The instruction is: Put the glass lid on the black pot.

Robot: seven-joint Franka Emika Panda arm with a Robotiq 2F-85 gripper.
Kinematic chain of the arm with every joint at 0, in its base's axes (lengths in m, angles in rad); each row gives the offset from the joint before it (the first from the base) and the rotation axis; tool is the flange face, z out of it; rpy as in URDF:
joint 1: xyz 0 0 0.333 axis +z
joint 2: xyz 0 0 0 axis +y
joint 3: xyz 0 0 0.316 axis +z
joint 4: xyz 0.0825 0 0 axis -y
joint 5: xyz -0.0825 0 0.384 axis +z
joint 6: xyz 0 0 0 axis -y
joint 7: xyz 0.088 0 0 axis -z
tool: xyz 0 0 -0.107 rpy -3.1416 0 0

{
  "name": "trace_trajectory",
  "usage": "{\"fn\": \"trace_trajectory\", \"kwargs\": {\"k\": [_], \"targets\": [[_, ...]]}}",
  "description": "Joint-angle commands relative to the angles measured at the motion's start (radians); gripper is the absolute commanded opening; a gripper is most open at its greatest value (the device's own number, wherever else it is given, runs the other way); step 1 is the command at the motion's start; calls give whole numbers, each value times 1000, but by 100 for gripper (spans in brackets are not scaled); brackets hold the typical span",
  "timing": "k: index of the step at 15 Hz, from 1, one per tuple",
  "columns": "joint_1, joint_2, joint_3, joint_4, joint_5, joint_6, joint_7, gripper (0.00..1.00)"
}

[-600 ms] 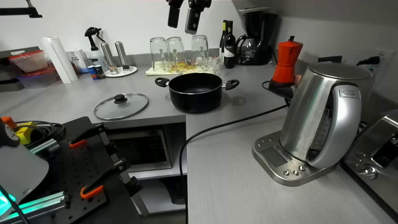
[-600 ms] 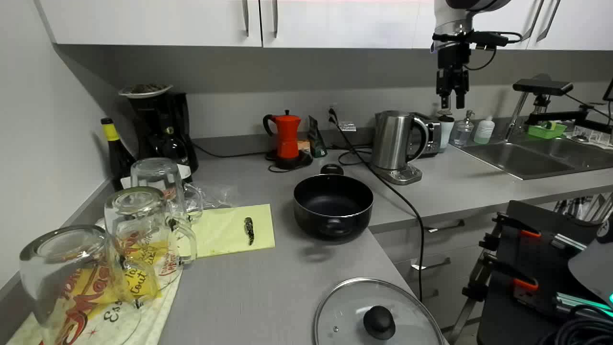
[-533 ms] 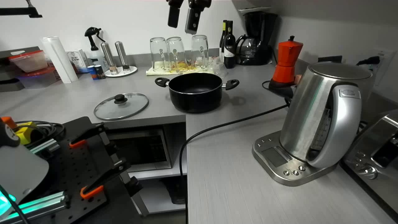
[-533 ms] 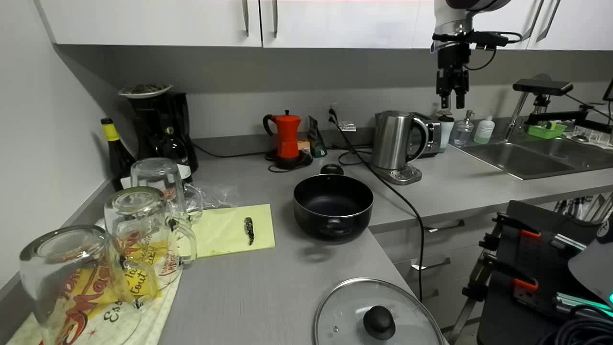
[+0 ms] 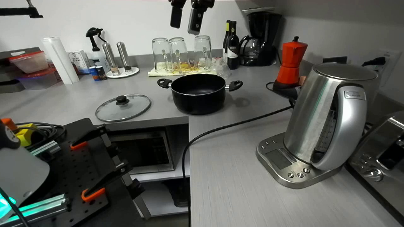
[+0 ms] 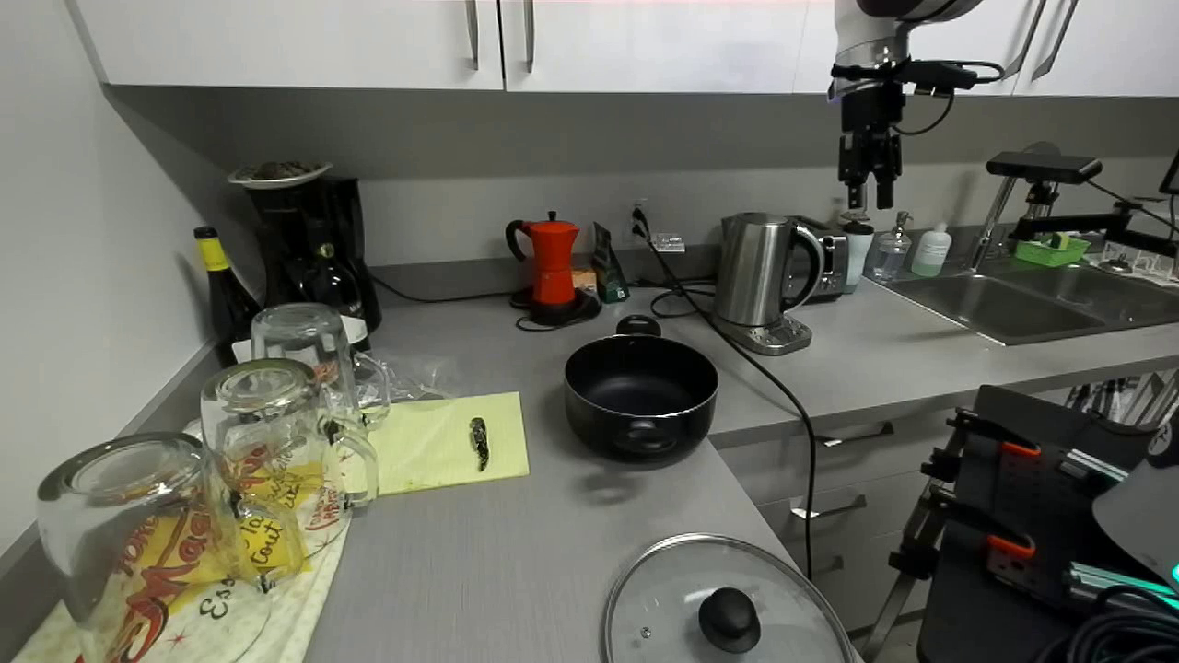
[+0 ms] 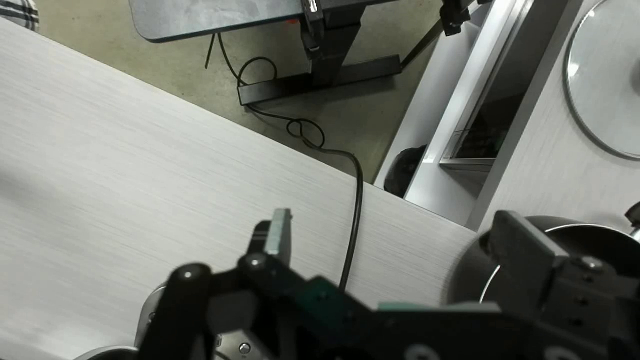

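The glass lid [image 5: 135, 107] lies flat on the counter beside the pot, black knob up. It also shows in an exterior view [image 6: 682, 599], cut off at the bottom edge, and partly in the wrist view [image 7: 607, 80]. The black pot [image 5: 199, 102] stands uncovered on the counter and looks empty; it also shows in an exterior view [image 6: 642, 414]. In the wrist view the pot [image 7: 467, 272] is partly hidden behind a finger. My gripper [image 7: 392, 220] is open and empty, fingers well apart. It hangs high above the counter in both exterior views [image 5: 185, 29] [image 6: 871, 198], apart from lid and pot.
A steel kettle [image 5: 328, 119] stands on its base on the counter. A black cord [image 5: 233, 121] crosses the counter beside the pot and drops over the edge. Upturned glass mugs [image 5: 202, 52], a red moka pot [image 5: 290, 63] and a coffee maker [image 5: 265, 34] stand behind.
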State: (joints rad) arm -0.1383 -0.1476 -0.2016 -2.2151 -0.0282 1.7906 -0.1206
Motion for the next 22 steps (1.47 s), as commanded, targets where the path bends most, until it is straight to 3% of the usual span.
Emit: {"fn": "trace_trajectory", "kwargs": {"k": [1,12,17,22], "targets": [[3,3,25,-4,-9,18,4,100],[171,2,239,-102,-99,293,2,100],[241,41,322,-120,-222,365,-15,100],[276,116,362,-125,-383,410,-36,100]]}}
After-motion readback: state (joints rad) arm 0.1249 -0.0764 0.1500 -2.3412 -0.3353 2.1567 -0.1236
